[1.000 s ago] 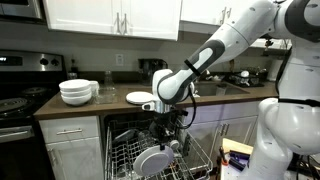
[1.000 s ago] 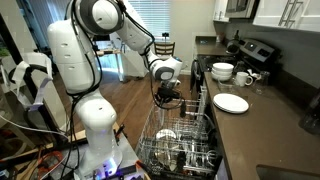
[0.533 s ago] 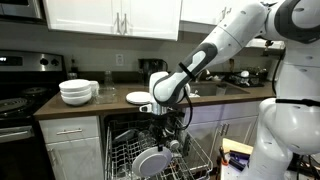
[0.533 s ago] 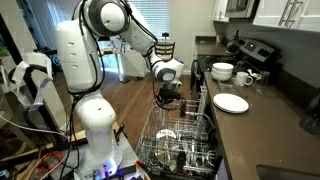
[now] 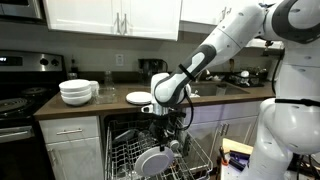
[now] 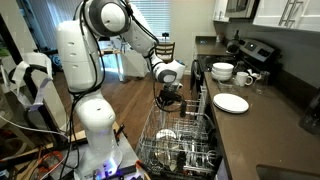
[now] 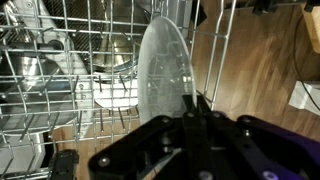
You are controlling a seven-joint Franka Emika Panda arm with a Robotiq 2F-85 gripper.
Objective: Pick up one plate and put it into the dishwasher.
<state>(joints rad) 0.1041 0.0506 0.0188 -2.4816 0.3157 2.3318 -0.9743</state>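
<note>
I hold a white plate (image 7: pixel 160 70) by its rim, and it stands on edge among the grey wires of the dishwasher rack (image 7: pixel 60 90). In the wrist view my gripper (image 7: pixel 190 108) is shut on the plate's near edge, with the two fingers pressed close together. In an exterior view the same plate (image 5: pixel 152 160) hangs below the gripper (image 5: pixel 166 138), inside the pulled-out rack (image 5: pixel 125 155). Another plate (image 5: pixel 140 97) lies flat on the counter. That counter plate (image 6: pixel 231 103), my gripper (image 6: pixel 168 100) and the rack (image 6: pixel 185 140) also show in an exterior view.
Stacked white bowls (image 5: pixel 78 91) sit on the counter beside the stove (image 5: pixel 15 105). The bowls (image 6: pixel 222 71) stand behind the counter plate. The lowered dishwasher door and rack fill the floor space in front of the robot base (image 6: pixel 95 130). Wooden floor (image 7: pixel 260 70) lies beside the rack.
The upper arm has shifted slightly. The gripper and the plate stay at the same place in the rack.
</note>
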